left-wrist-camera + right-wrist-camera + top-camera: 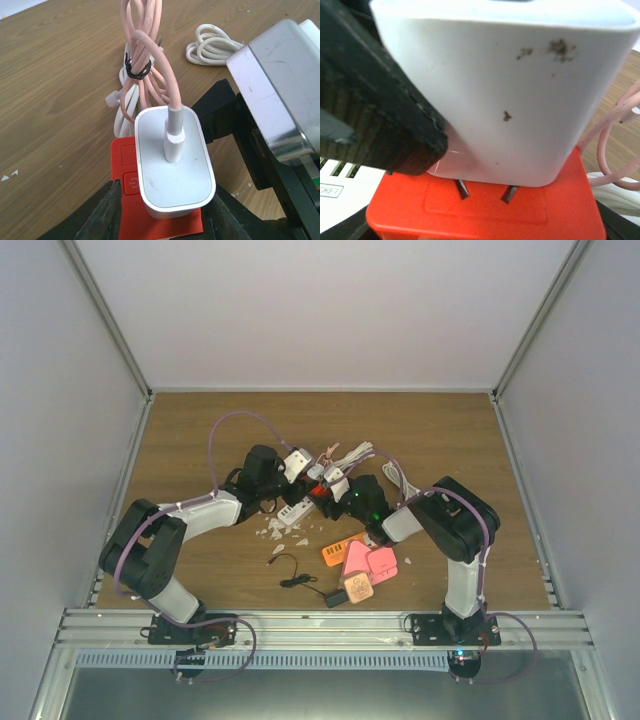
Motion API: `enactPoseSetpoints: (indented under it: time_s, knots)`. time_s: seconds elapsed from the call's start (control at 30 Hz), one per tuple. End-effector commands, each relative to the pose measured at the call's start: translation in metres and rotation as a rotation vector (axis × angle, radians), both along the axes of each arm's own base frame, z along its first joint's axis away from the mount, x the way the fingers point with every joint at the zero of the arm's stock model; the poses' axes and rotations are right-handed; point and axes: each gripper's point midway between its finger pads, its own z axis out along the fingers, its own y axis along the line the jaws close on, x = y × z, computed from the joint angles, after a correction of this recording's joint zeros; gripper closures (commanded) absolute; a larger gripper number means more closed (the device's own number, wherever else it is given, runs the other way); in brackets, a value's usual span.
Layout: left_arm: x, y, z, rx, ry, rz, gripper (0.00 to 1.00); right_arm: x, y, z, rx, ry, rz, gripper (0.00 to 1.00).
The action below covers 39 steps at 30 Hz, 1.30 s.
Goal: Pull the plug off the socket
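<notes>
A white plug (172, 170) with a pink cable (150, 65) sits in the red socket (125, 165). My left gripper (165, 210) is closing around the plug from both sides, and one of its black fingers (380, 110) lies against the plug's side. In the right wrist view the plug (510, 90) sits against the socket, with two empty slanted slots showing in the red face. My right gripper (485, 232) holds the socket from below, only its finger edges showing at the bottom corners. Both grippers meet at mid-table around the socket (318, 493).
A white power strip (293, 512) lies under the left arm, with white scraps (275, 530) beside it. A coiled white cable (212, 45) rests farther back. Orange (340, 551) and pink (372, 562) pieces and a black adapter (336, 597) with its thin cord lie nearer the bases.
</notes>
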Motion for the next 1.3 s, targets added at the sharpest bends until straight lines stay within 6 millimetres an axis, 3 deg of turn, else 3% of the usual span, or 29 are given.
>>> enactPoseSetpoints:
  time_s: [0.0,0.43,0.9,1.27]
  knots:
    - [0.014,-0.006,0.034,-0.059,-0.110,0.017,0.58,0.003,-0.003,-0.002,-0.017,0.000,-0.024,0.46]
    - [0.012,-0.011,0.064,-0.126,-0.153,-0.003,0.64,0.000,-0.007,-0.016,-0.041,0.031,-0.029,0.54]
    - [0.019,-0.007,0.060,-0.109,-0.144,0.013,0.73,0.000,-0.007,-0.018,-0.041,0.038,-0.033,0.57]
    - [0.009,-0.009,0.087,-0.161,-0.167,-0.008,0.79,0.000,-0.009,-0.022,-0.044,0.055,-0.047,0.58]
